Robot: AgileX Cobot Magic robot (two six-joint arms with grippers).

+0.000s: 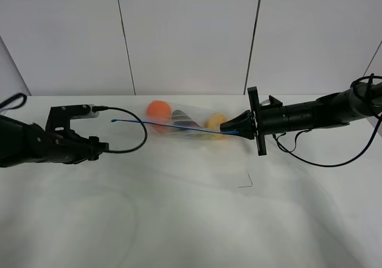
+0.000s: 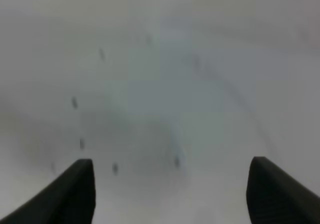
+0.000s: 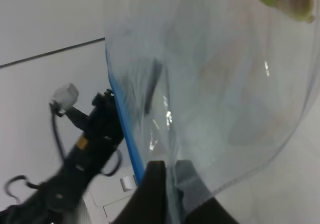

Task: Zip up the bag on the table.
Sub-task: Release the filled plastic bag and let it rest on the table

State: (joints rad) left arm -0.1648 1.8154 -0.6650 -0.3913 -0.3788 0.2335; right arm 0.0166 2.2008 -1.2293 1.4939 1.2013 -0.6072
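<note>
The clear bag (image 1: pixel 191 125) lies across the far middle of the white table (image 1: pixel 191 220). Its blue zipper strip (image 1: pixel 167 126) runs from left to right. An orange (image 1: pixel 158 110), a dark eggplant (image 1: pixel 185 122) and a yellow fruit (image 1: pixel 215 122) show through it. My right gripper (image 1: pixel 230 128) is shut on the bag's right end at the zipper strip. In the right wrist view the right gripper (image 3: pixel 172 194) pinches the plastic beside the strip (image 3: pixel 125 134). My left gripper (image 1: pixel 101 147) is open and empty, left of and apart from the strip's left end. The left wrist view shows the left gripper (image 2: pixel 172 194) over blurred tabletop only.
A black cable (image 1: pixel 138 134) loops from the left arm close to the strip's left end. A small thin dark thread (image 1: pixel 246 182) lies on the table in front of the bag. A grey panelled wall (image 1: pixel 191 35) stands behind the table.
</note>
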